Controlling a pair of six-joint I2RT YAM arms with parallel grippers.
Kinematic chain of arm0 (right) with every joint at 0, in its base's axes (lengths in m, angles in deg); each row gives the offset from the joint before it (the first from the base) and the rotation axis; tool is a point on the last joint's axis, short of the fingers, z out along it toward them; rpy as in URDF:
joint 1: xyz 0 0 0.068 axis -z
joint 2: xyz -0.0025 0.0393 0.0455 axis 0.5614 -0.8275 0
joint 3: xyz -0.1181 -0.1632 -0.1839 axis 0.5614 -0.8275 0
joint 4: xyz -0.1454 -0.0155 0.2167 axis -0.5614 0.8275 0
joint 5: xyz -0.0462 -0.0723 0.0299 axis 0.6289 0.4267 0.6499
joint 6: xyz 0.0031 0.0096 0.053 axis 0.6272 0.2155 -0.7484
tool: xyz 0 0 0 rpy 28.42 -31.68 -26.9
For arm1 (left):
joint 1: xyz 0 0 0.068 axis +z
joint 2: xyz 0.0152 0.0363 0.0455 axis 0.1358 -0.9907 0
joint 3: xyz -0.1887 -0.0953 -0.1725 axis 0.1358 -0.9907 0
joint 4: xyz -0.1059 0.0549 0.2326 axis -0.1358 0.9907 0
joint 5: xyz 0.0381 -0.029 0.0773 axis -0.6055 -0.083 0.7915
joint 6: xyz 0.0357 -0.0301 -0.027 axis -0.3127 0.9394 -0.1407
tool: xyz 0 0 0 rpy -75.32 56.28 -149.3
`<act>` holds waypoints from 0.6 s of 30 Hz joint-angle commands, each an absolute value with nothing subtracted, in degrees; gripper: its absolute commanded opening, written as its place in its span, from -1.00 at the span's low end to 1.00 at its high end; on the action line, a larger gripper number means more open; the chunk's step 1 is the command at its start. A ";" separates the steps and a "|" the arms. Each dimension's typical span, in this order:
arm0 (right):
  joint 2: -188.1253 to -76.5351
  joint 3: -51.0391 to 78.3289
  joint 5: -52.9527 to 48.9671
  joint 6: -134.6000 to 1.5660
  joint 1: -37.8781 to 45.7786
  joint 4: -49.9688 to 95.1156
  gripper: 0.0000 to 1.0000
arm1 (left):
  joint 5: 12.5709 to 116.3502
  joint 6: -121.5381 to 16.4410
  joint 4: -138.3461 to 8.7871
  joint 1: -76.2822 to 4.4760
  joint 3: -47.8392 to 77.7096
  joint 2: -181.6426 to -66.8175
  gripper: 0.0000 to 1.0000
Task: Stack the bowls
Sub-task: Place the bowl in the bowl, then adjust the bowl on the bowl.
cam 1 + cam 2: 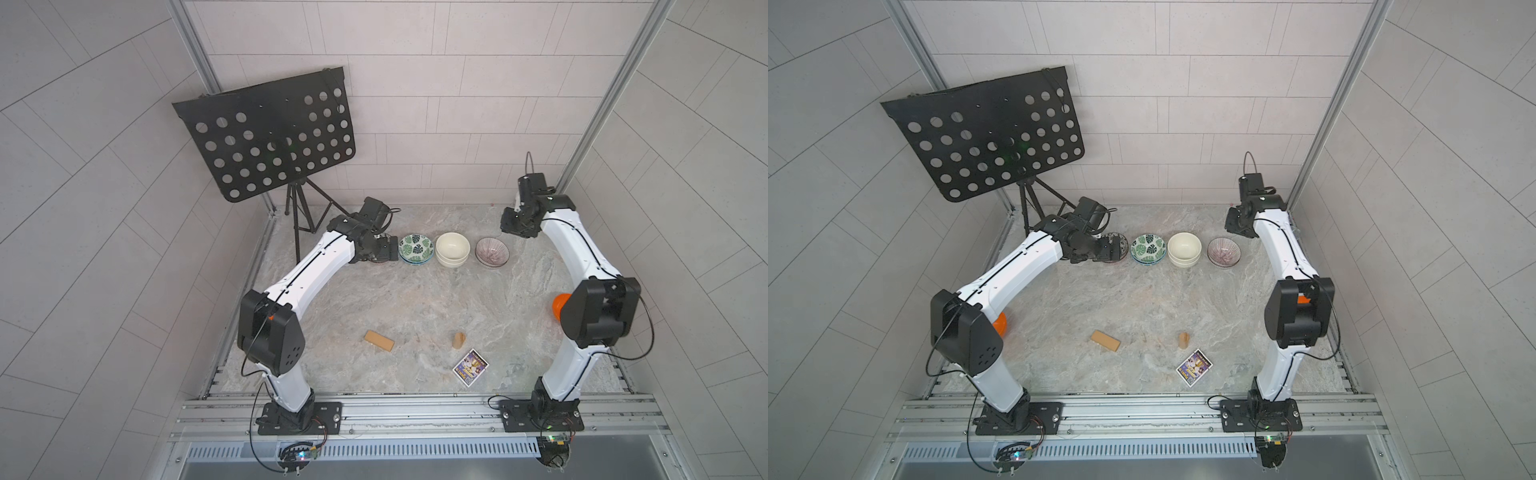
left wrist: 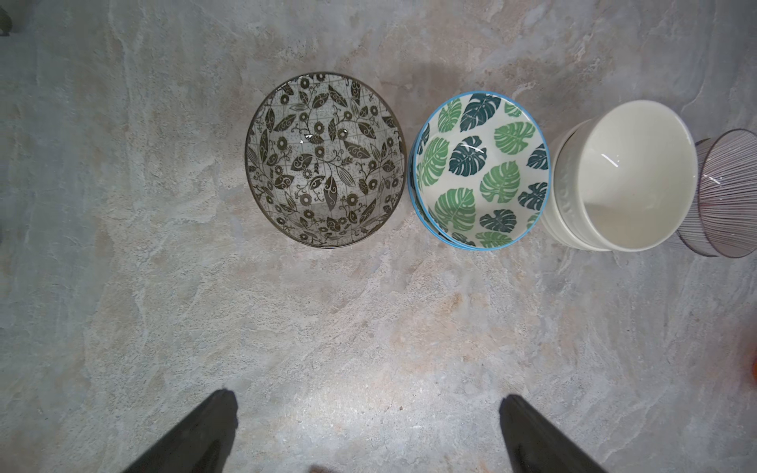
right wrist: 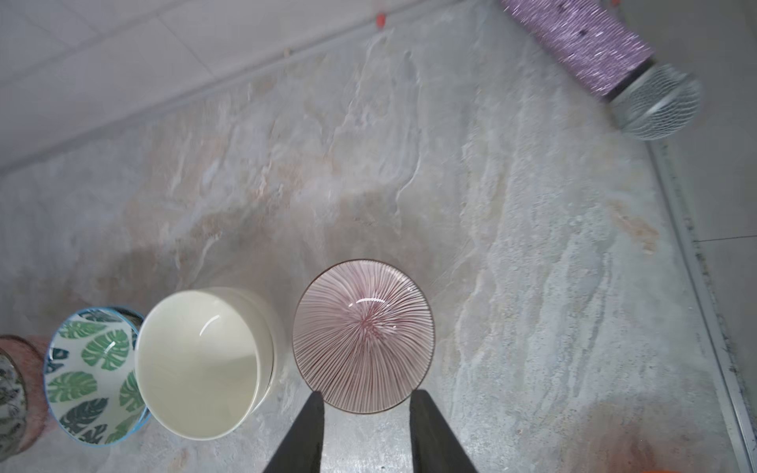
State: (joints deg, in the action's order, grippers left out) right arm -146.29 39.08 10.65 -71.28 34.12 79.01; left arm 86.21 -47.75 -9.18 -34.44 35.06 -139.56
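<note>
The left gripper [image 2: 367, 395] is spread wide with nothing between its fingers. It hovers just beside the black-and-white leaf bowl [image 2: 325, 164], which sits upright at the left end of a row along the far side of the table [image 1: 415, 299]. The right gripper [image 3: 368, 397] is partly spread and empty. It hangs above the near rim of the purple-striped bowl [image 3: 362, 336], which sits at the right end of the same row and is not held. Whether a second bowl lies under that one cannot be told.

Between these two bowls stand the green-leaf bowls [image 1: 416, 247], one nested in the other with blue rims showing, close beside the black-and-white one. Just beside them to the right are the cream bowls [image 1: 453, 248], also a nested pair.

Away from the row, an orange bowl by the right arm [image 1: 559, 305] shows partly behind that arm's elbow in a top view. An orange bowl by the left arm [image 1: 1000, 324] peeks out from behind the other elbow.

Nearer the front of the table lie a flat wooden block [image 1: 379, 341], a small upright wooden piece [image 1: 458, 340] and a printed card [image 1: 470, 366], each apart from the others. A purple glitter microphone [image 3: 594, 45] appears blurred at the far right corner. A black perforated music stand [image 1: 270, 137] rises beyond the far left corner.
</note>
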 commanded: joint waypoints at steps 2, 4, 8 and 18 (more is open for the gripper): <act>-145.67 35.99 8.25 -71.66 34.50 76.18 -0.35 | 85.98 -48.33 -8.27 -34.02 36.40 -137.90 1.00; -147.12 35.75 6.73 -71.64 34.46 76.38 -0.52 | 85.54 -48.30 -8.22 -34.01 36.36 -138.28 1.00; -148.28 32.93 3.50 -71.67 32.68 71.63 -0.65 | 85.62 -48.31 -8.37 -34.03 36.16 -138.68 1.00; -154.03 32.78 1.01 -73.79 28.66 67.68 -0.81 | 86.63 -48.63 -8.30 -34.00 35.86 -139.05 1.00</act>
